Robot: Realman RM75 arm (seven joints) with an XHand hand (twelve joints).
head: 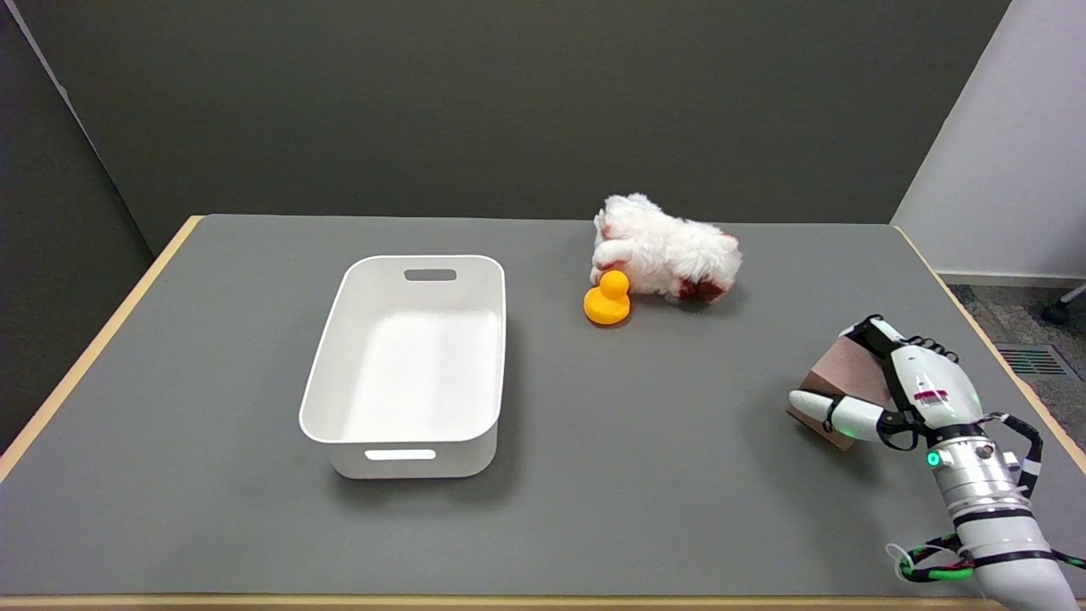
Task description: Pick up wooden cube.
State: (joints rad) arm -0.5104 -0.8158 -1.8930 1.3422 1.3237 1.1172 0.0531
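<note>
One wooden cube (848, 373) sits in my right hand (912, 392), thumb across its near face, fingers curled over the far top edge. I judge it light, rigid, smooth enough to slip, best squeezed on opposite flat faces. It looks pale brown, tilted, low corner apparently touching the table (645, 441).

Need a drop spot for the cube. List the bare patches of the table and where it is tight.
Bare table: the stretch between the white bin and the right hand gripping the wooden cube; the strip left of the bin; the near edge. Crowded: the far middle, where the yellow duck touches the plush toy.
</note>
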